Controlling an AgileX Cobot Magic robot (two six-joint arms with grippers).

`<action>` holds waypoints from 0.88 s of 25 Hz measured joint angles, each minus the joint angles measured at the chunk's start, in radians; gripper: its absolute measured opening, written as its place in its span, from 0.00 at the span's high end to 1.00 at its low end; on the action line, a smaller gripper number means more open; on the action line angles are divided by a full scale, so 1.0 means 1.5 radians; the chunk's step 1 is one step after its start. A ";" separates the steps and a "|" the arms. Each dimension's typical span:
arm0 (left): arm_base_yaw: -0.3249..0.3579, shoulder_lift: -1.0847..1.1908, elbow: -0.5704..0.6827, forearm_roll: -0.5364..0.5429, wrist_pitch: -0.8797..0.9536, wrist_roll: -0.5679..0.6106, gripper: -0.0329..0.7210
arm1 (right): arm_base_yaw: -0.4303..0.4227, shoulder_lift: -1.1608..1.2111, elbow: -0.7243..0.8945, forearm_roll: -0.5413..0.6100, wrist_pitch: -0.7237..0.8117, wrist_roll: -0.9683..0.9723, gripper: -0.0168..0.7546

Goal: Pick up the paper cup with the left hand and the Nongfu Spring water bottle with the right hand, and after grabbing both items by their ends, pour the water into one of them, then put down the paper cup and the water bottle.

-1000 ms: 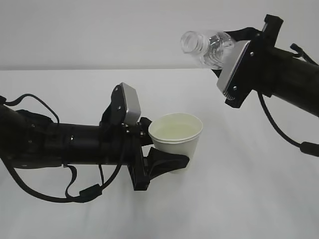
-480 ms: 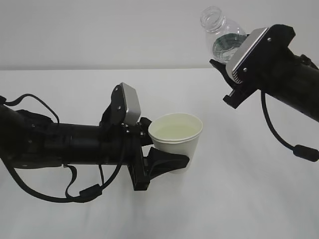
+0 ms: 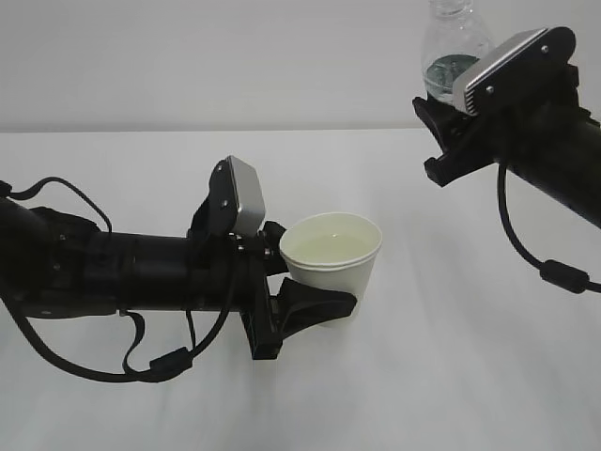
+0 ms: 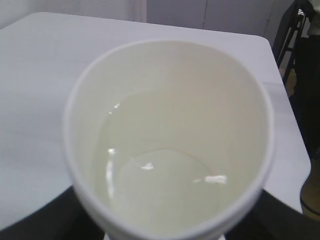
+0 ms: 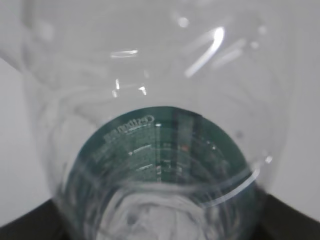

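White tabletop is meeting a pale wall; left hand is gripping the paper cup, right hand is clamping the Nongfu Spring water bottle.

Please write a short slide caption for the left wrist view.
Left claw holds the paper cup with clear water pooled inside.

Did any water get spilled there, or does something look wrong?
Nothing stands out. The paper cup sits upright in the left gripper with the water inside it, and no puddle shows on the white table. The water bottle is upright in the right gripper, off to the cup's right.
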 joint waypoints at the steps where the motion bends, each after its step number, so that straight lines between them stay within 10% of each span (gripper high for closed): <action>1: 0.000 0.000 0.000 0.000 0.000 0.000 0.37 | 0.000 0.000 0.000 0.010 0.000 0.009 0.41; 22: 0.000 0.000 0.000 -0.004 0.000 0.000 0.37 | 0.000 0.047 0.019 0.183 -0.001 0.086 0.41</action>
